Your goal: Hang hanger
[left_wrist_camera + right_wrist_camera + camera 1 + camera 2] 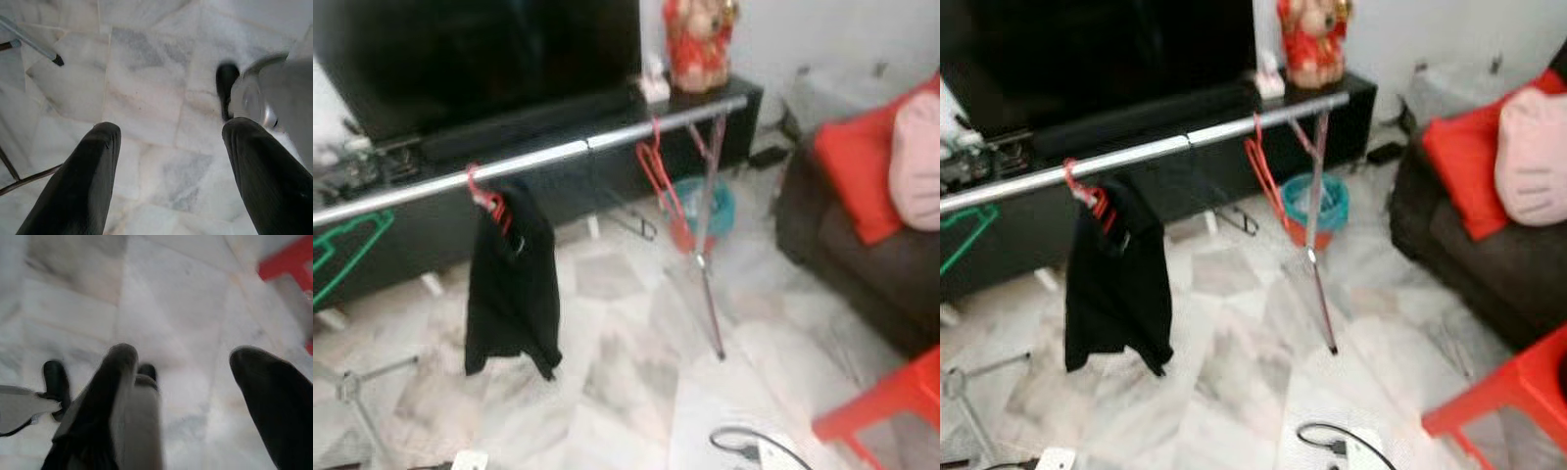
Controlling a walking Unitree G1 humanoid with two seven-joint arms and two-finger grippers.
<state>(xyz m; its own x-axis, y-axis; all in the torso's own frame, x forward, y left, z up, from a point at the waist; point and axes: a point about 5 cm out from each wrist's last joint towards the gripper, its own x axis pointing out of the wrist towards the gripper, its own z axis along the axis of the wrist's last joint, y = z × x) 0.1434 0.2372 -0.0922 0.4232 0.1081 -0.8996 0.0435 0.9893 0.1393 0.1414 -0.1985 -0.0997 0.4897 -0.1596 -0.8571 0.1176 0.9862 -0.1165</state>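
Both the left end effector [166,161] and the right end effector [195,396] hung released over the pale marble floor [607,392], grasping nothing. The empty red wire hanger [658,176] hung on the silver metal rail [529,159], near a black garment [512,284]. Any rehanging probably needed a closer approach first.

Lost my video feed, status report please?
Both pincers open, empty, aimed at floor. Red hanger on rail, another carries black garment. Nothing blocking.
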